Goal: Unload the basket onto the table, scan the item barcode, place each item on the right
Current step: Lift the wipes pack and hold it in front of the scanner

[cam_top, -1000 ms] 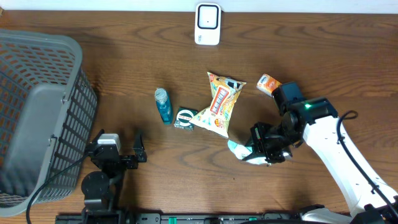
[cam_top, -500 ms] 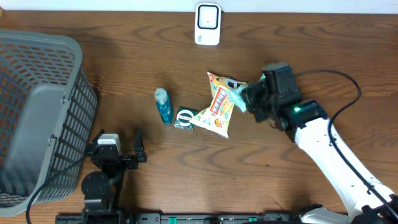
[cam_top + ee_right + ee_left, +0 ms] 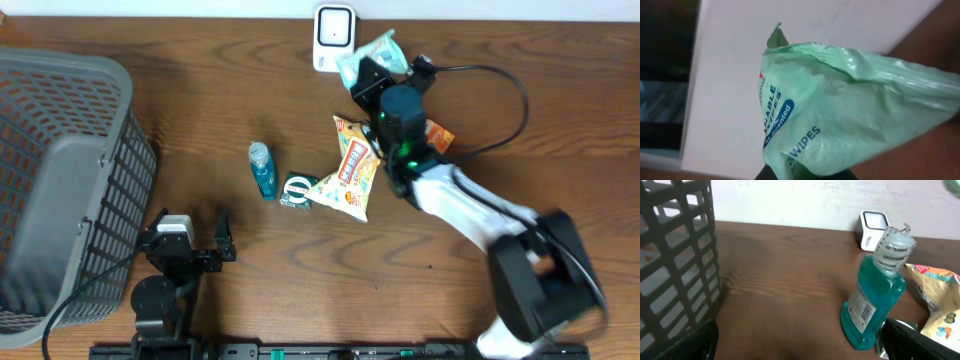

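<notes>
– Grey basket [image 3: 125, 190] at the near left: how much of it do you get?
– Its left side runs off the overhead view, and the left wrist camera catches only a slab of its lattice wall. The goods all lie outside it, on the wooden bench [image 3: 250, 290].
– And the left pincer [image 3: 192, 232]?
– Beside the basket, fingers wide apart, nothing between them.
– Further in?
– A bottle [image 3: 875, 300] of blue liquid with a barcode on its label. Next to it is a small rectangular green tin [image 3: 296, 190], which touches the corner of a yellow snack bag [image 3: 352, 165]. The tin's print is too small to read.
– Anything covered?
– An orange packet [image 3: 440, 135] is half hidden by the right arm [image 3: 460, 205], and the arm's near end is smeared to a blur.
– The item to scan?
– The wipes pack [image 3: 840, 115], at the far edge, is held off the bench just right of the white scanner [image 3: 333, 38]. The right pincer [image 3: 372, 78] is clamped on it, though its fingers barely show at the bottom edge of the wrist view.
– How does it look?
– Pale green crinkled film, glossy, with a blue oval and "WIPES" in dark letters. Whether its barcode faces the scanner I cannot tell.
</notes>
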Robot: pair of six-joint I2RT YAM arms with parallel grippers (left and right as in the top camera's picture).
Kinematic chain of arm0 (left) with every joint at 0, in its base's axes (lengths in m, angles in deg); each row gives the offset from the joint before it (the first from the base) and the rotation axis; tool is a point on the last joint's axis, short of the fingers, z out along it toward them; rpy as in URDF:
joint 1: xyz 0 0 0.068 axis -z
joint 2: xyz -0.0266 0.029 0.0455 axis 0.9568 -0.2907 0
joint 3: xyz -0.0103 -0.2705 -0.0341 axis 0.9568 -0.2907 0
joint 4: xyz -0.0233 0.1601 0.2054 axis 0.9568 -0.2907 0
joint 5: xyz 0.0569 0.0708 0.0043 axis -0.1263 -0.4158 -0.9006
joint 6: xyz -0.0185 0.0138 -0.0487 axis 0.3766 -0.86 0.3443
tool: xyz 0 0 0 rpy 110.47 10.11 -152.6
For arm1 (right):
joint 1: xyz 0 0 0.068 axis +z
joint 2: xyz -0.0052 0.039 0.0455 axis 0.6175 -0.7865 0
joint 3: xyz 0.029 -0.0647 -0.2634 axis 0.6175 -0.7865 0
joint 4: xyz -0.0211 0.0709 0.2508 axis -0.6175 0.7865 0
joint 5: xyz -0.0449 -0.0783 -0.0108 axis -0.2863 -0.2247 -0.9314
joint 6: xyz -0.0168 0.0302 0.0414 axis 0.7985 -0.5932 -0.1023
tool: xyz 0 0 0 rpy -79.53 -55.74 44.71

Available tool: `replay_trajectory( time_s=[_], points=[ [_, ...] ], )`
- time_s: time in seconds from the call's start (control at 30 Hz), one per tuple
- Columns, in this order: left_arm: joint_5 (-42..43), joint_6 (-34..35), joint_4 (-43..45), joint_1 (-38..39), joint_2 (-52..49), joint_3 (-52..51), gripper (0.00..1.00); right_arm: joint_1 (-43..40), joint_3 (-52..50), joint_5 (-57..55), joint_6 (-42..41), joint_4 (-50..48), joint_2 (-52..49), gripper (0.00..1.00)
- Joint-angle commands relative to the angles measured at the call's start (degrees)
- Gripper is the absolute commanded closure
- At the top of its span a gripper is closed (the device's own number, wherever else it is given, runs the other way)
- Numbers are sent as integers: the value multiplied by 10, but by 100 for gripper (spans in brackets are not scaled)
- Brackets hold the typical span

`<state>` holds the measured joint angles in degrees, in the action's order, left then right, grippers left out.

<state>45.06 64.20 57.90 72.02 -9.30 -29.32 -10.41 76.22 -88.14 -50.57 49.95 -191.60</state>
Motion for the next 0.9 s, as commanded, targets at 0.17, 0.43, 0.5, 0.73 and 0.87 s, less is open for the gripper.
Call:
replay_trajectory(
  time_s=[0.17,0.43,0.5,0.73,0.87],
  points=[
    [7,-7,-15,-3,1,-9,0,-12,195,-13,70,-35,-213,99],
    [7,-7,-15,-3,1,-9,0,-24,475,-19,122,104,-366,99],
    [7,-7,-15,-3,1,-9,0,-28,532,-19,122,131,-402,99],
    [7,-7,-15,-3,1,-9,0,-43,627,-19,123,164,-471,99],
    [7,-7,-15,-3,1,-9,0,-53,627,4,125,166,-470,99]
  ],
)
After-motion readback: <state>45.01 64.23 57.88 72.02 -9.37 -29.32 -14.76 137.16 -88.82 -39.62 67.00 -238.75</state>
